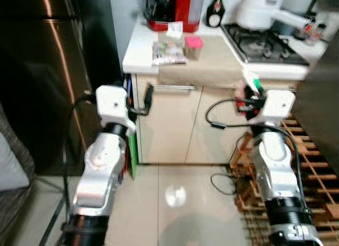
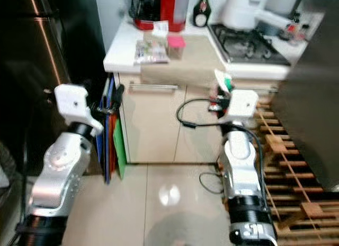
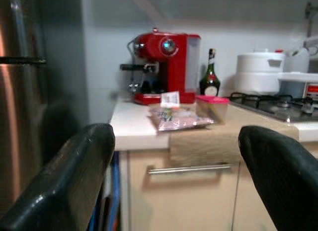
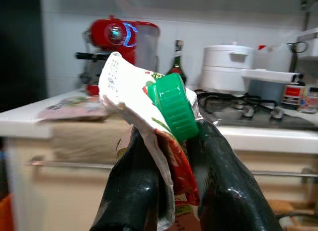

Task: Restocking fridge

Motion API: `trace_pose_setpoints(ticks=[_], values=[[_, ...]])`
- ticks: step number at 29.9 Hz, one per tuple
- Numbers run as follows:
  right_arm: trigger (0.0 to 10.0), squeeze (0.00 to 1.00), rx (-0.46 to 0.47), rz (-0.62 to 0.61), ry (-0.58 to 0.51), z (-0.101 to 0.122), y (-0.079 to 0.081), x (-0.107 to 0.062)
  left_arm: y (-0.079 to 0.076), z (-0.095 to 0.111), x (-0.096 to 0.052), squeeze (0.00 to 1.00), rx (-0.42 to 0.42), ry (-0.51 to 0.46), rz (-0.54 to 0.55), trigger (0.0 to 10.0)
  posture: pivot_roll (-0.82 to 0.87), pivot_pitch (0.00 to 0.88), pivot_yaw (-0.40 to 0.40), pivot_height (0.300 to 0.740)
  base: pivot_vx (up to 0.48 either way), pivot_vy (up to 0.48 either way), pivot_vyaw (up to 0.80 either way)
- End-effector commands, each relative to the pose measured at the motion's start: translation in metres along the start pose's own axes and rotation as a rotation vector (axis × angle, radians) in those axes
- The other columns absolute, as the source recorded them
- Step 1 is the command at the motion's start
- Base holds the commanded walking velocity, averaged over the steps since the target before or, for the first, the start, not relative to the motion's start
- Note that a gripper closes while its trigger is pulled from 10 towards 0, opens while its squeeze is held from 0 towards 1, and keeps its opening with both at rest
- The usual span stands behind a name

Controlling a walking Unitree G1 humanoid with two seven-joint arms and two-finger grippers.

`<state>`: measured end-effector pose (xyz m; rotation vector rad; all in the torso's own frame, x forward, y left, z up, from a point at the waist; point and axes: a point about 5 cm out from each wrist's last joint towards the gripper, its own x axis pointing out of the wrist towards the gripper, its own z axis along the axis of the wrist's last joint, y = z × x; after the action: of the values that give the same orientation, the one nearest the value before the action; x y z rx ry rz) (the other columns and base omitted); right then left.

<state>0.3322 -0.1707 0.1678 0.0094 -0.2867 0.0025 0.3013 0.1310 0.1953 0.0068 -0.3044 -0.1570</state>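
two silver arms reach forward from the bottom of the head views, and the right tool (image 4: pixel 169 176) sits closest to the work: its two black fingers (image 4: pixel 134 191) are pinched tight on a soft pouch (image 4: pixel 134 99) with a green cap (image 4: pixel 174 107), white at the top and printed red lower down. the pouch stands up between the fingers, its long axis roughly upright, cap end leaning toward the stove side, and it is carried in the air just short of the table's (image 1: pixel 143 45) front edge, in front of the cream cabinet doors (image 1: pixel 169 124).

the left tool (image 3: pixel 174 181) holds nothing; its fingers stand wide apart and point at the cabinet's bar handle (image 3: pixel 189 168) and the table above it.

outward from there, a flat packet (image 1: pixel 168 52) and a small box with a pink lid (image 1: pixel 194 45) lie on the table, with a red coffee machine (image 1: pixel 172 10), a dark bottle (image 1: pixel 214 10) and a gas hob (image 1: pixel 265 42) behind.

the relation that counts: the fridge (image 1: pixel 47 71), a dark steel face, stands on the robot's left, beyond the left arm (image 1: pixel 103 161), while the pouch hangs on the right arm (image 1: pixel 273 161), well apart from it. the free left tool is the nearer one to the door, so it is probably the one to open it, and the pouch must swing leftward across the body to go in.
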Motion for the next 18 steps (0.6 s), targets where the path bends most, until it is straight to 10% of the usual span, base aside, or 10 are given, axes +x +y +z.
trace_pose_setpoints(ticks=[1, 18], values=[[10.0, 0.0, 0.0, 0.004, 0.008, -0.001, -0.003, 0.001, -0.004, 0.002, 0.0, 0.0, -0.009, -0.008, -0.009, 10.0, -0.11, 0.0, -0.01, 0.74, -0.315, 0.0, 0.0], [10.0, 0.0, 0.055, 0.152, 0.324, -0.051, 0.006, -0.029, 0.007, -0.038, -0.025, 0.0, -0.122, 0.186, 0.004, 10.0, -0.11, 0.0, 0.02, 0.74, -0.144, -0.056, 0.0]])
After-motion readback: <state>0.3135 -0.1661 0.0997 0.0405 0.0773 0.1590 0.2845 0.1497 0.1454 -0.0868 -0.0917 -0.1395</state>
